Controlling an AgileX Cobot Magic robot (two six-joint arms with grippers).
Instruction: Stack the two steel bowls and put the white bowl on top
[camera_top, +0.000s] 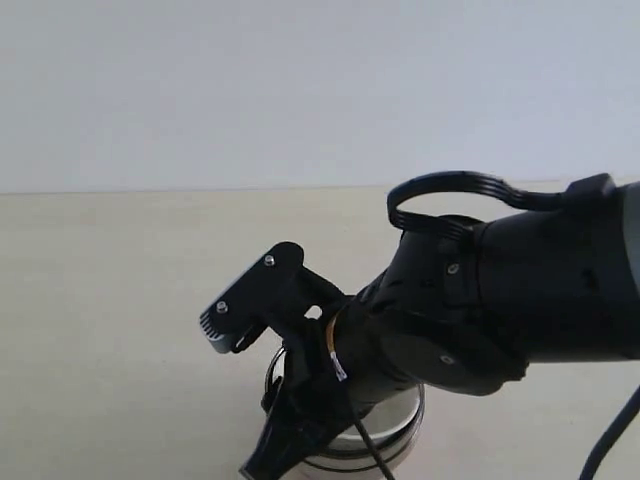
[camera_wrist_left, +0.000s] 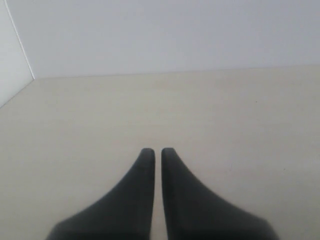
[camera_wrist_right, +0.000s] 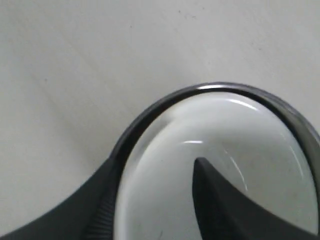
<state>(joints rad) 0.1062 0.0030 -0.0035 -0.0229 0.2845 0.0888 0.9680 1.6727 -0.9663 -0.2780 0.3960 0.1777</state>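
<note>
The steel bowls (camera_top: 392, 432) show as one shiny nested stack at the bottom of the exterior view, mostly hidden behind my right arm. In the right wrist view the white bowl (camera_wrist_right: 225, 145) sits inside a steel rim (camera_wrist_right: 150, 112). My right gripper (camera_wrist_right: 155, 162) is open and straddles that wall, with one finger (camera_wrist_right: 225, 210) inside the white bowl and the other outside the rim. The same gripper (camera_top: 238, 400) appears in the exterior view with its fingers partly open. My left gripper (camera_wrist_left: 157, 151) is shut over bare table and holds nothing.
A pale beige tabletop (camera_top: 120, 300) runs back to a white wall (camera_top: 300, 90). In the left wrist view a wall corner (camera_wrist_left: 22, 50) is visible. My bulky right arm (camera_top: 500, 290) and its cable fill the right side of the exterior view.
</note>
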